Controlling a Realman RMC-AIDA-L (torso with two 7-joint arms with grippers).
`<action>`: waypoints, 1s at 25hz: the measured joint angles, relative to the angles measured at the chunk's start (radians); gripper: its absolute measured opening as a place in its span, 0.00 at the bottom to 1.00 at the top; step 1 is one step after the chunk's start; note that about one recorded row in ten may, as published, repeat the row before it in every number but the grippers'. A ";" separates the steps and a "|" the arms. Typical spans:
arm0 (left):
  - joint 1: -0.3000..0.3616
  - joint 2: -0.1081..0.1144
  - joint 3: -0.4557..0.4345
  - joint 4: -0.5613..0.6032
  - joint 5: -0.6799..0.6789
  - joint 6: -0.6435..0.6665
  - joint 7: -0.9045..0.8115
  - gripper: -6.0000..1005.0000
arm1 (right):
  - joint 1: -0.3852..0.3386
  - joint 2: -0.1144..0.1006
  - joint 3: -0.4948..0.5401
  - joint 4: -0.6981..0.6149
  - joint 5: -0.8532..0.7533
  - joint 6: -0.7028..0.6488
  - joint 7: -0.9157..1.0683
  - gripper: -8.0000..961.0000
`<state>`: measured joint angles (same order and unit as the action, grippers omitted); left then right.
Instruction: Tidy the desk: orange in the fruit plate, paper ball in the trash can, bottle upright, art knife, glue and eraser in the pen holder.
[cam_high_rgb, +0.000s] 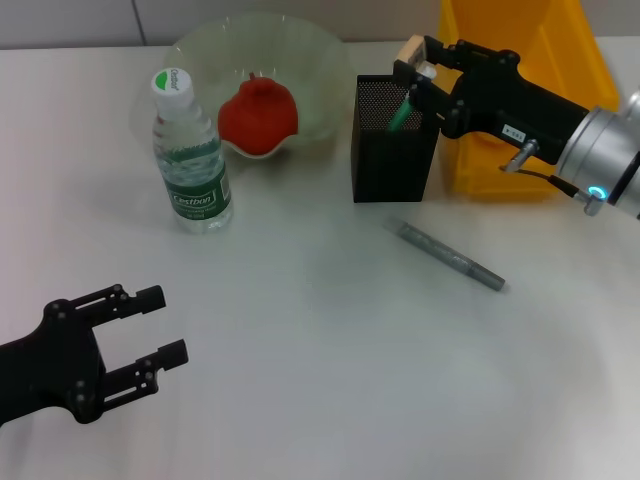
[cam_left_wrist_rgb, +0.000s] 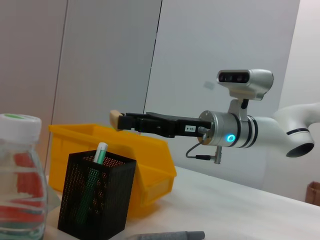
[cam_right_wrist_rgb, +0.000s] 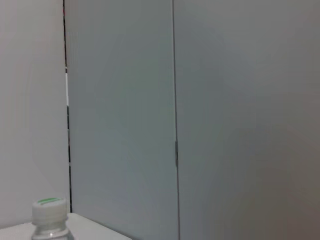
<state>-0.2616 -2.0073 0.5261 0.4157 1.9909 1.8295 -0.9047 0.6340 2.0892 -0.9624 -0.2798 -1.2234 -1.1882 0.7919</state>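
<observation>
Black mesh pen holder (cam_high_rgb: 393, 140) sits far centre-right on your table (cam_high_rgb: 320, 380), with a white-tipped green stick (cam_high_rgb: 402, 110) standing tilted inside it. Your right gripper (cam_high_rgb: 420, 62) hangs just above the holder's far right corner, reaching in from the right. Its jaws are clamped on a small tan block (cam_high_rgb: 410, 48), likely the eraser; from the left wrist view the block (cam_left_wrist_rgb: 115, 119) sits at the fingertip end, above and clear of the holder (cam_left_wrist_rgb: 95, 200).

Grey pen-shaped item (cam_high_rgb: 451, 257) lies flat on the table, near side of the holder and to its right, touching nothing. You can't tell from here whether it is the knife or the glue.

Bottle (cam_high_rgb: 189, 155) is upright, far left, cap on. Right behind it, the clear fruit plate (cam_high_rgb: 300, 60) holds a red-orange fruit (cam_high_rgb: 258, 115).

Yellow bin (cam_high_rgb: 520, 90) sits far right, just beside the holder, partly hidden by your right arm.

Your left gripper (cam_high_rgb: 140, 335) is parked near left, low over the table, jaws apart, nothing between them.

No paper ball visible in any view.
</observation>
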 joint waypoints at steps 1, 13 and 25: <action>0.000 0.000 0.000 0.000 0.000 0.000 0.000 0.70 | 0.000 0.000 0.000 0.000 0.000 0.000 0.000 0.54; -0.003 0.004 0.000 0.002 0.000 0.001 0.000 0.71 | 0.008 0.000 0.009 0.003 0.011 0.016 -0.005 0.57; -0.006 0.006 0.000 0.003 0.000 0.001 0.000 0.72 | 0.012 0.000 0.010 0.009 0.015 0.027 -0.007 0.76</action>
<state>-0.2672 -2.0017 0.5261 0.4186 1.9911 1.8300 -0.9051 0.6458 2.0893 -0.9524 -0.2712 -1.2085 -1.1610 0.7854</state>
